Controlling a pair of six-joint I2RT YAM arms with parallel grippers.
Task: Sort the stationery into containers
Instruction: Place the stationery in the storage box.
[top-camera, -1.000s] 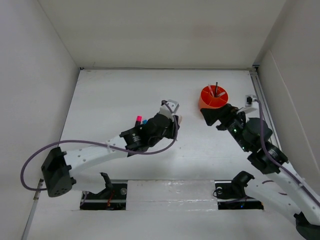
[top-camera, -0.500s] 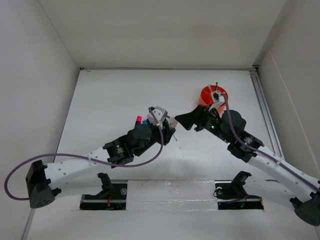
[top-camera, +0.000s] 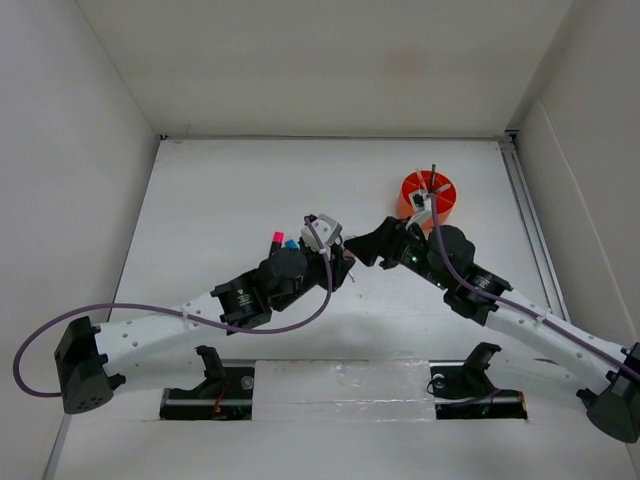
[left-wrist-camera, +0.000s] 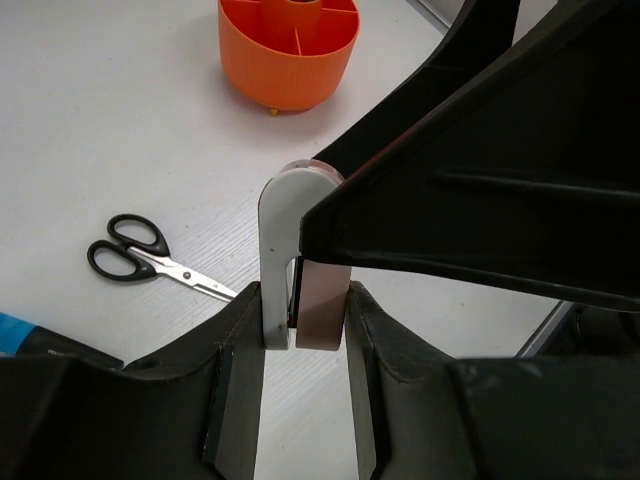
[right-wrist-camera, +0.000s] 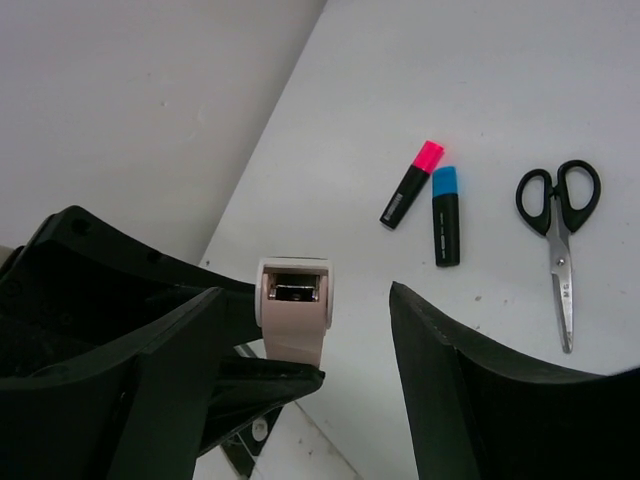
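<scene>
My left gripper is shut on a small pink and white stapler and holds it upright above the table. My right gripper is open, with its jaws on either side of the stapler and a wide gap on the right side. The two grippers meet at mid table in the top view, the left gripper beside the right gripper. The orange organiser stands at the back right with pens in it. Black-handled scissors, a pink-capped highlighter and a blue-capped highlighter lie on the table.
The highlighters lie just left of the left wrist in the top view. The organiser is beyond the scissors in the left wrist view. White walls close in the table on three sides.
My right arm has swung left from beside the organiser to the left gripper, and its open jaws now straddle the stapler. The left gripper drew back slightly with the stapler.
</scene>
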